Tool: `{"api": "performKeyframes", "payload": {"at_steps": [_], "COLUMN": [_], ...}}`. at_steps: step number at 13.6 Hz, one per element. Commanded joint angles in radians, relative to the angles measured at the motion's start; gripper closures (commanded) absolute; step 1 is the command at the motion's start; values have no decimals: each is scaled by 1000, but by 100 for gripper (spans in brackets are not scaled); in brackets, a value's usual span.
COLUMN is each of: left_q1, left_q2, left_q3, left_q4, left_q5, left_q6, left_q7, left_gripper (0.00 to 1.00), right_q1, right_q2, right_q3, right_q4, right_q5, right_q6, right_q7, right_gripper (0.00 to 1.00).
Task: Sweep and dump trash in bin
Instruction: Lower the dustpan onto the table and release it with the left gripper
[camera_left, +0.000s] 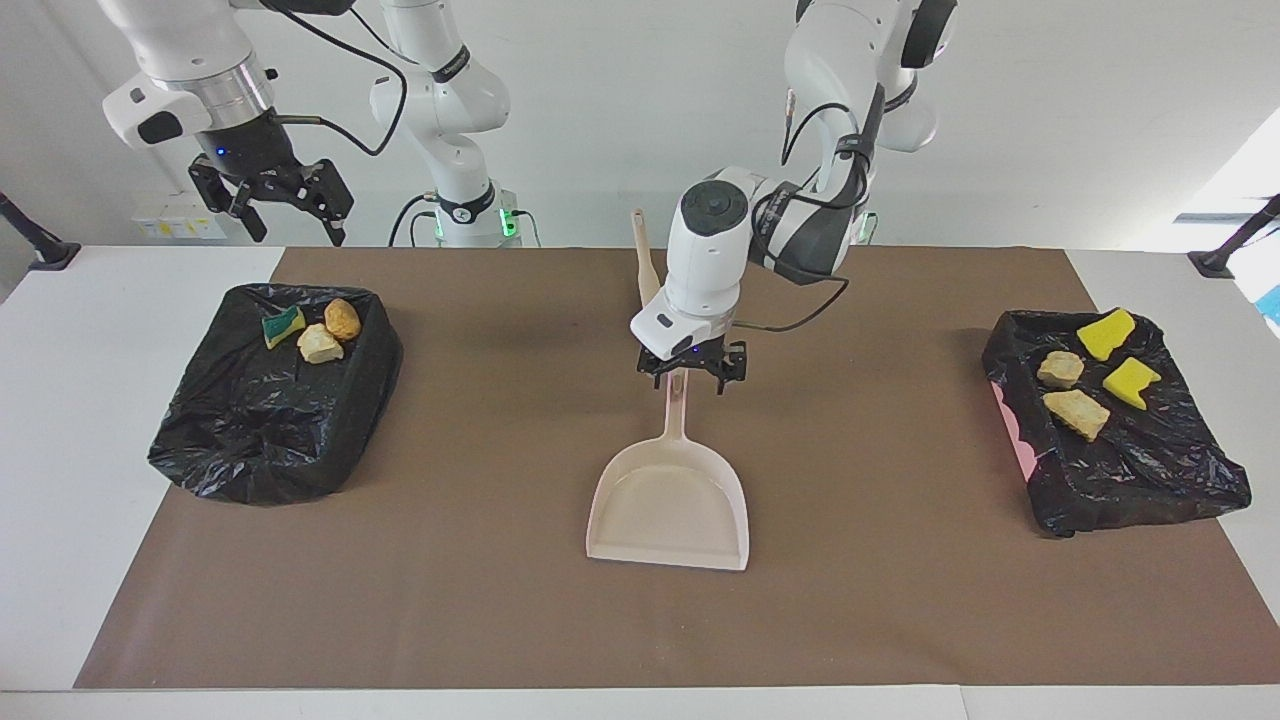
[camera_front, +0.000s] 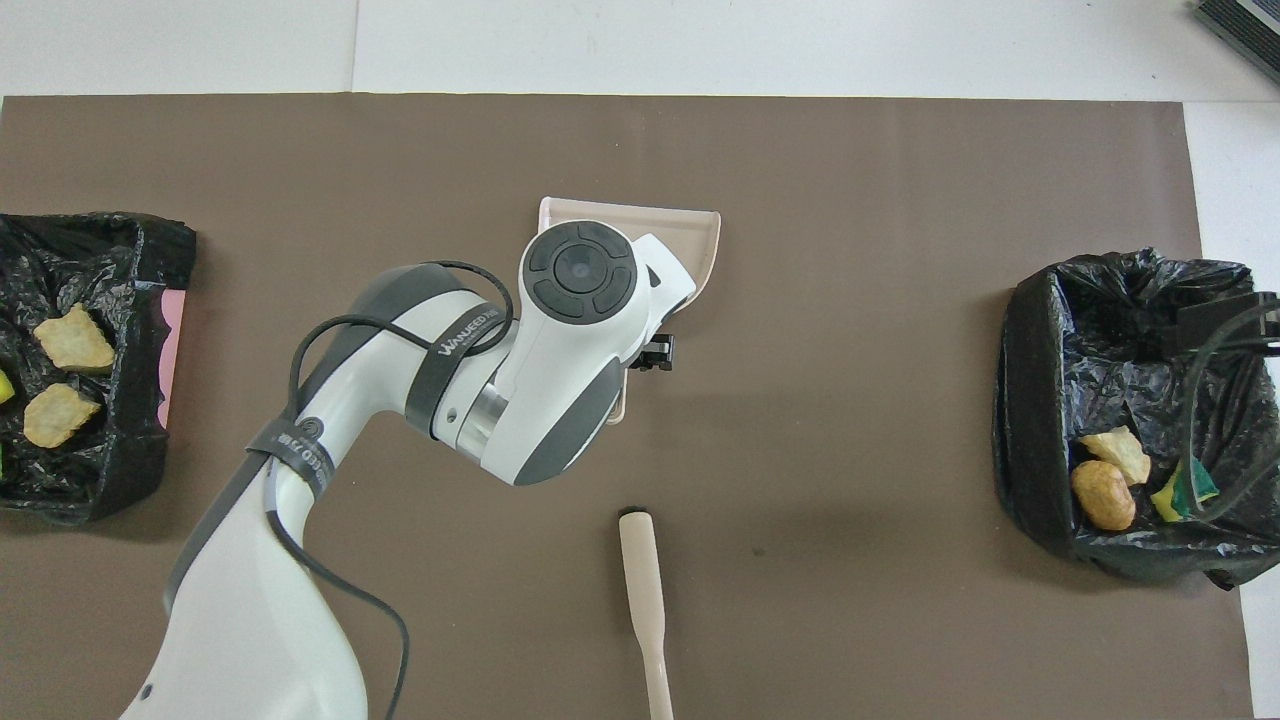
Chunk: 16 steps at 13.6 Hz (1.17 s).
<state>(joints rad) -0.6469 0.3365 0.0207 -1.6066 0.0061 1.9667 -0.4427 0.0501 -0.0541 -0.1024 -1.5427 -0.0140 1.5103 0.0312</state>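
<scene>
A beige dustpan (camera_left: 668, 510) lies flat mid-table, its handle toward the robots; its far rim shows in the overhead view (camera_front: 690, 228). My left gripper (camera_left: 690, 372) is low over the handle, fingers open on either side of it. My right gripper (camera_left: 285, 212) waits open, raised over the bin at the right arm's end. That black-bagged bin (camera_left: 260, 450) holds a green-and-yellow sponge bit (camera_left: 283, 325) and two tan-orange chunks (camera_left: 320, 345). The bin at the left arm's end (camera_left: 1150, 480) holds two yellow sponge bits (camera_left: 1105, 332) and two tan chunks (camera_left: 1078, 412).
The beige brush handle (camera_front: 645, 600) lies nearer to the robots than the dustpan; in the facing view (camera_left: 645, 262) my left wrist hides part of it, and its bristles are not seen. A brown mat (camera_left: 500, 600) covers the table.
</scene>
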Motion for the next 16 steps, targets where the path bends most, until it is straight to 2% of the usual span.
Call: {"api": "performKeyframes", "payload": {"at_steps": [1,3,8,11,14,16], "left_q1": [74,156,379,513,587,598], "left_q2": [-205,-315,-445,-444,-418,-375], "left_q3": [4,4,7,13,13,15], "left_q4": [-179,-216,-181,-37,62,158], "left_q5": [23,23,23,12,-21,-28], "left_q6": [-11,-84,-216,-351,-448,-521], "left_q7": [117,234,444,603,670,674], "left_gripper": [0,0,0,0,0,0], "right_q1": [4,4,4,4,4,4], "right_q2": [-20,-20,-20,-20,-20,-20], "right_q3": [0,0,0,0,0,0], "right_q4": [-23,-23,-23,-23,-23,-23], "right_q5": [2,2,2,2,2,2], "right_q6": [14,14,14,14,14,14], "right_q7": [16,16,16,16,16,16], "right_gripper": [0,0,0,0,0,0]}}
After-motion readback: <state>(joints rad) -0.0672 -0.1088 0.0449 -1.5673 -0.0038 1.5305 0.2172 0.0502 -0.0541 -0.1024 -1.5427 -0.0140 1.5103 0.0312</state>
